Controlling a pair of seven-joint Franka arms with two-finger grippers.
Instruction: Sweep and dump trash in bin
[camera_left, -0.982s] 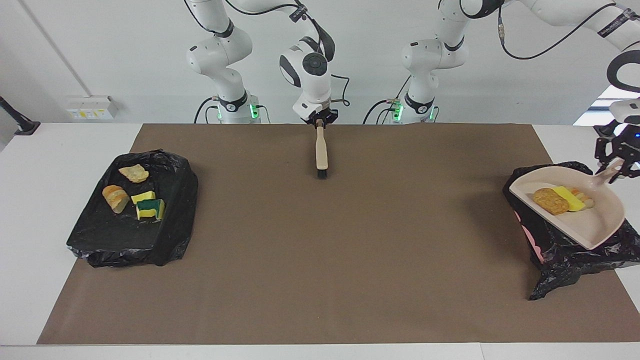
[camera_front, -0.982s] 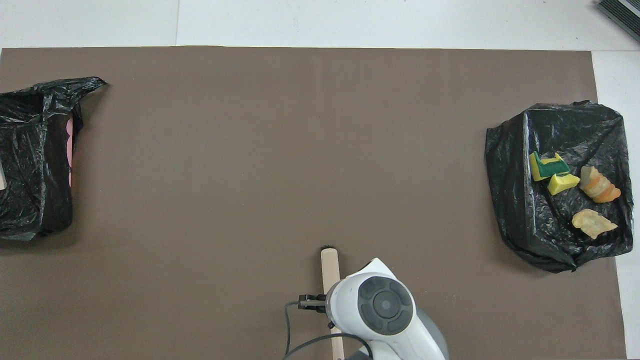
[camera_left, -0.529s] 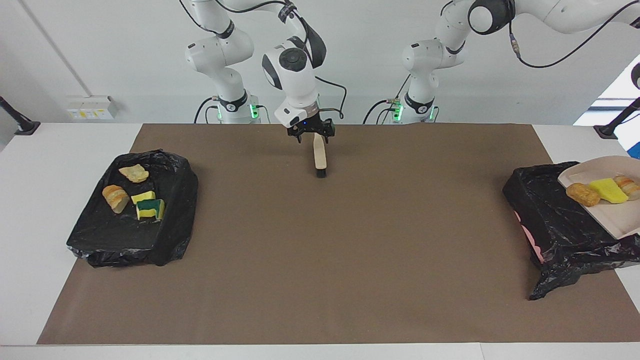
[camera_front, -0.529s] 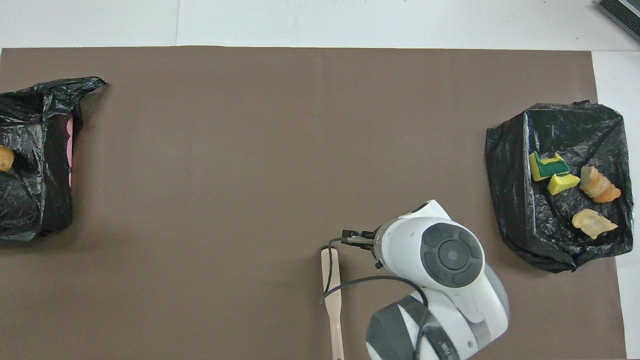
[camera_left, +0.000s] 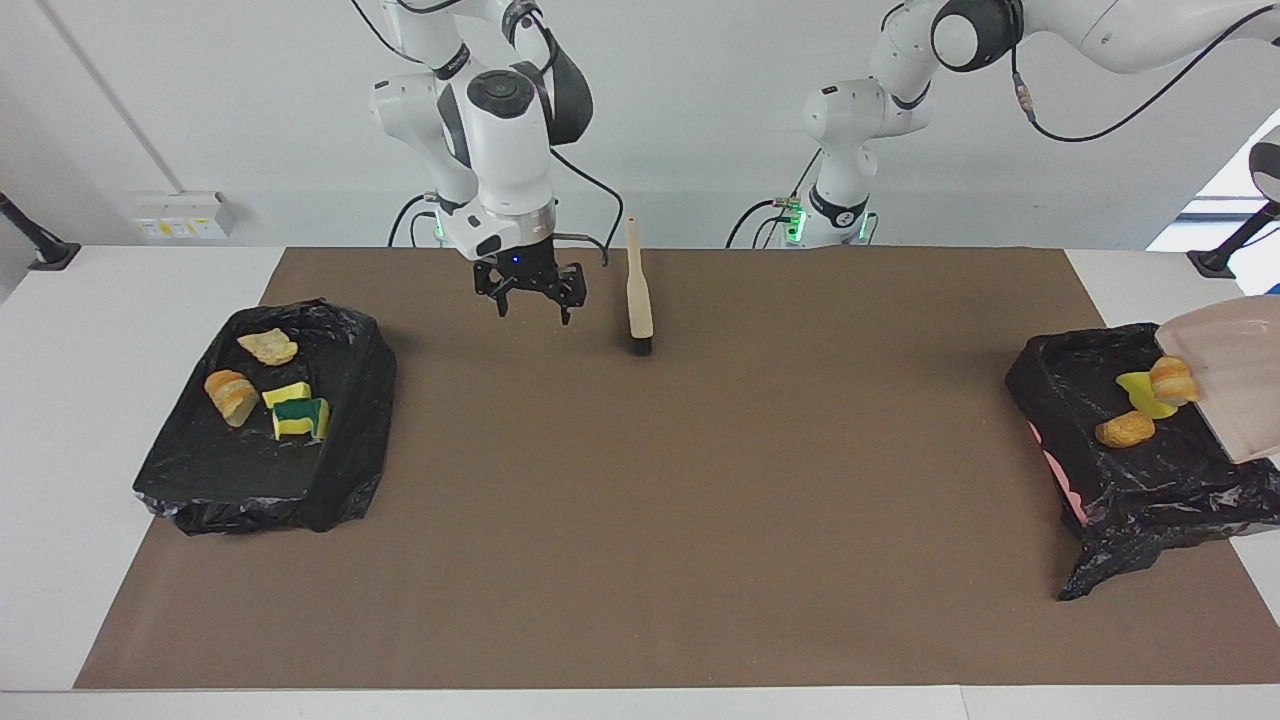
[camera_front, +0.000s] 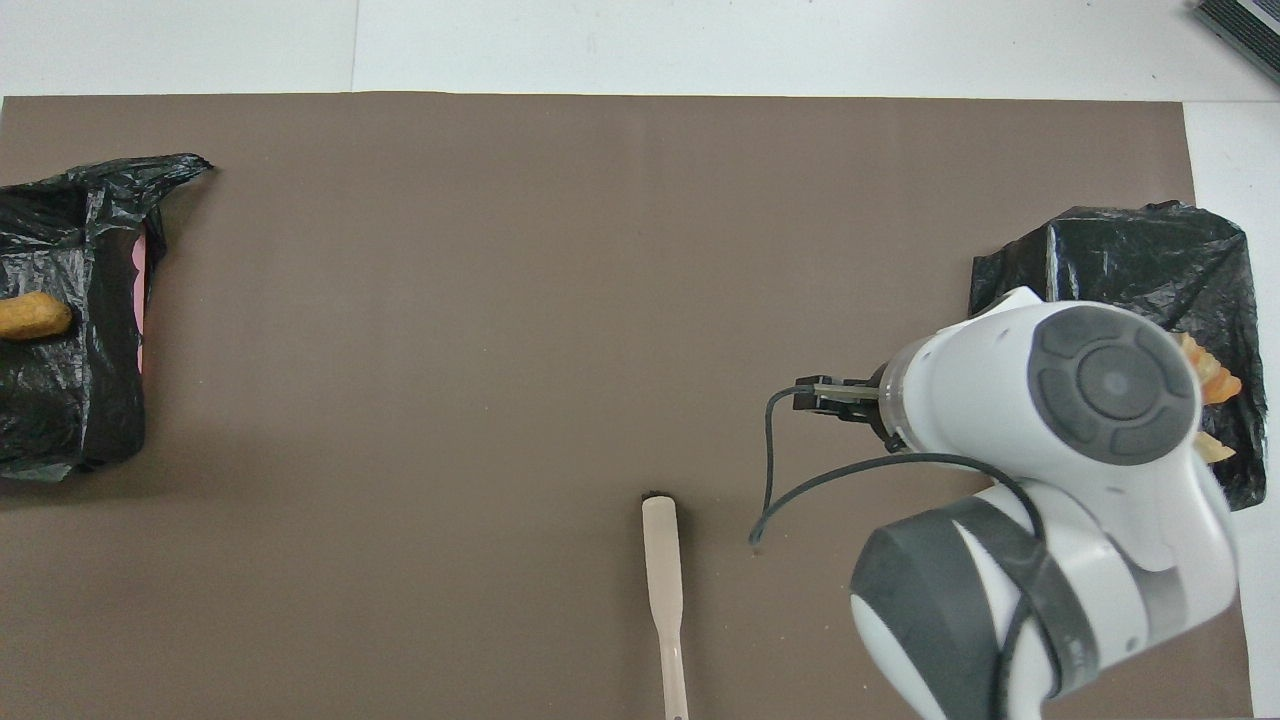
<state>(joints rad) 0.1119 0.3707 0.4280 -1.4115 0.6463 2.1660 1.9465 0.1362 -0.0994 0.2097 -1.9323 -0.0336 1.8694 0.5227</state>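
Trash: three pieces are leaving the dustpan (camera_left: 1232, 385). A tan lump (camera_left: 1125, 430) already lies on the liner of the bin (camera_left: 1120, 500) at the left arm's end of the desk. The yellow sponge bit (camera_left: 1140, 393) and a striped lump (camera_left: 1172, 380) are at the pan's lip. A second ago the pan sat level over this bin with all three on it. It is now tipped steeply, mouth down toward the liner, so we judge the dump nearly complete. The fallen lump's long axis runs along the desk's length in the overhead view. The left hand is out of view, so we cannot tell its state.

Brush (camera_left: 638, 300): the right hand was already open by it a second ago. It now lies free on the desk (camera_left: 700, 520), well apart from the dump and just beside the right hand (camera_left: 532, 300), on that hand's left-arm side. Its long axis runs away from the robots, with the bristles at the farther end. The right hand is empty, fingers apart, raised over the desk. On its other side lies the second bin (camera_left: 200, 480), holding four pieces. Sweeping looks finished.
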